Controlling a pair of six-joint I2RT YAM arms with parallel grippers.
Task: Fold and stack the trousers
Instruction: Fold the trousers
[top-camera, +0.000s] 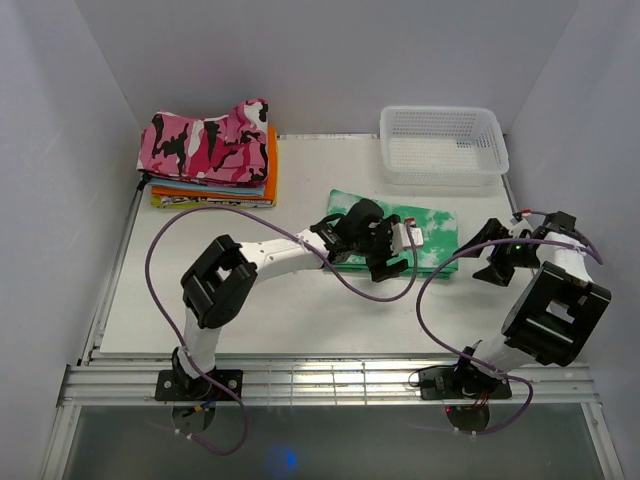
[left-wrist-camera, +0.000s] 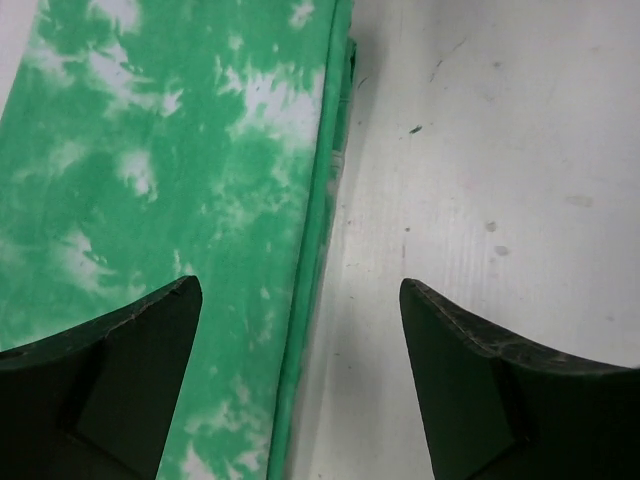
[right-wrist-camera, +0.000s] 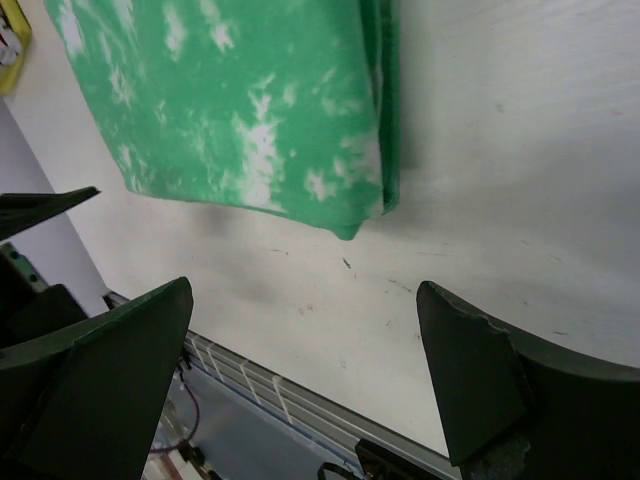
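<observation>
The trousers (top-camera: 432, 232) lie folded into a flat mint green and white packet in the middle of the table. My left gripper (top-camera: 385, 250) is open and empty, low over the packet's near edge. In the left wrist view the folded edge (left-wrist-camera: 312, 250) runs between the two fingers, one finger over the cloth (left-wrist-camera: 120, 350), one over bare table. My right gripper (top-camera: 480, 255) is open and empty, just right of the packet. The right wrist view shows the packet's corner (right-wrist-camera: 345, 225) ahead of the open jaws, with bare table between them.
A pile of folded clothes, pink camouflage garment (top-camera: 205, 140) on top of orange ones (top-camera: 268, 165), sits at the back left. A white plastic basket (top-camera: 443, 145) stands at the back right. The table's near edge rail (top-camera: 330, 380) runs along the front.
</observation>
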